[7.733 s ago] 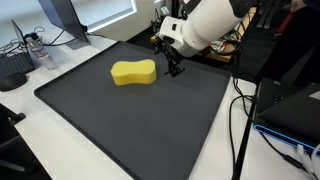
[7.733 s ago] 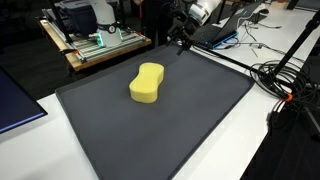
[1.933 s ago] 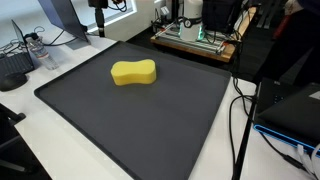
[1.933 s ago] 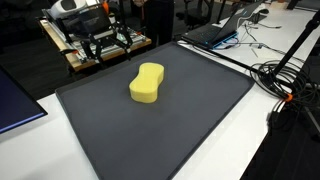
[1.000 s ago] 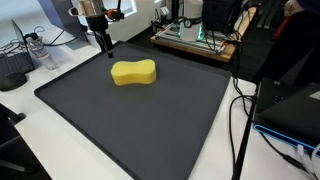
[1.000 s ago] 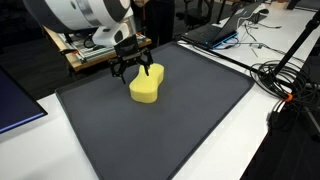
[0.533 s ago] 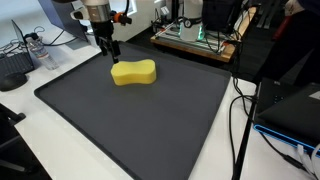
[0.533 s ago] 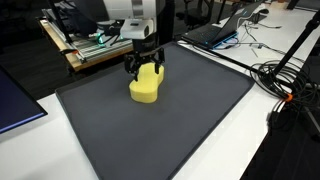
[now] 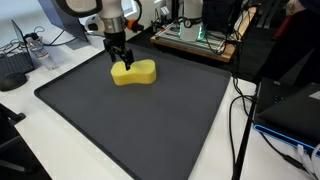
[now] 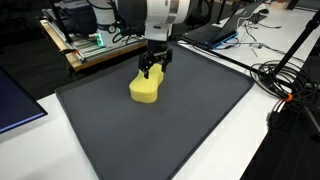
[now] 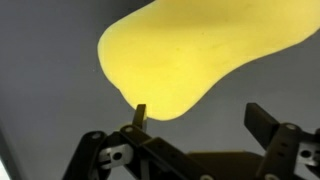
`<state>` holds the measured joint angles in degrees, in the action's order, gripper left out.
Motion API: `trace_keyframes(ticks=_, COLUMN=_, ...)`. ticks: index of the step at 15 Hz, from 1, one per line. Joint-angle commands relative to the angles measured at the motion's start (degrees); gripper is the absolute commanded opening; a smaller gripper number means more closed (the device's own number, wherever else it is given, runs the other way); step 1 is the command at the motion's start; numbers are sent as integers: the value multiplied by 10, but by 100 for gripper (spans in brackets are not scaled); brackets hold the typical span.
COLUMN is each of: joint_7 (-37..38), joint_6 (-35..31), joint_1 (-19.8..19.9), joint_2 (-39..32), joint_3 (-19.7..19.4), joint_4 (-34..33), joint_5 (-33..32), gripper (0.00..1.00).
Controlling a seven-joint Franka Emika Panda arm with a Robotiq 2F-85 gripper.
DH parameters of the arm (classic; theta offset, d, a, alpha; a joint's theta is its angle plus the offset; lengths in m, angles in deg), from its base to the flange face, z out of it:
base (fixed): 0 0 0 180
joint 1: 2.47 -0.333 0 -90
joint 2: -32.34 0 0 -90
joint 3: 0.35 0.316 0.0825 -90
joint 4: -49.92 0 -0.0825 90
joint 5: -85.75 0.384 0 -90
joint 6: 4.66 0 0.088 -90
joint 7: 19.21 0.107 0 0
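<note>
While the yellow sponge [image 9: 137,72] lay flat on the dark mat [image 9: 130,120], the tool [image 9: 120,60] hung over one of its rounded ends, fingers spread wide and nothing pinched between them. In the wrist view one fingertip [image 11: 140,113] overlapped the rim of the sponge and the opposite one stood clear of it, over the mat. Whether any finger touched the sponge could not be told. Around the sponge the mat reached out on every side, and beyond the mat's edge ran the white counter [image 10: 265,150]. Well apart from the sponge, past the mat's border, a tangle of cables [image 10: 285,75] lay on the counter.
</note>
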<state>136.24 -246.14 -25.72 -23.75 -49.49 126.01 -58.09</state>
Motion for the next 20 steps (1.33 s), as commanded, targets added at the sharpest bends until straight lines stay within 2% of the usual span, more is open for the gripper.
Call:
trace_keyframes(ticks=1, joint_7=18, joint_6=-18, joint_1=-37, joint_2=-28, joint_3=-55, joint_4=4, joint_5=15, gripper=100)
trace_keyframes(ticks=3, joint_7=17, joint_6=-19, joint_1=-36, joint_2=-44, joint_3=-74, joint_4=-18, joint_5=33, gripper=100)
trace_keyframes(ticks=5, joint_7=17, joint_6=-20, joint_1=-19, joint_2=-52, joint_3=-73, joint_4=-35, joint_5=43, gripper=100)
trace_keyframes(ticks=8, joint_7=19, joint_6=-22, joint_1=19, joint_2=-62, joint_3=-44, joint_4=-75, joint_5=47, gripper=100)
trace_keyframes(ticks=13, joint_7=21, joint_6=-22, joint_1=66, joint_2=-95, joint_3=-18, joint_4=-117, joint_5=63, gripper=100)
trace_keyframes(ticks=14, joint_7=21, joint_6=-16, joint_1=84, joint_2=-94, joint_3=6, joint_4=-130, joint_5=53, gripper=100)
trace_keyframes(ticks=17, joint_7=21, joint_6=-20, joint_1=113, joint_2=-113, joint_3=36, joint_4=-162, joint_5=52, gripper=100)
trace_keyframes(ticks=19, joint_7=25, joint_6=-24, joint_1=127, joint_2=-127, joint_3=46, joint_4=-180, joint_5=50, gripper=100)
trace_keyframes(ticks=20, joint_7=24, joint_6=-28, joint_1=126, joint_2=-139, joint_3=35, joint_4=-187, joint_5=62, gripper=100)
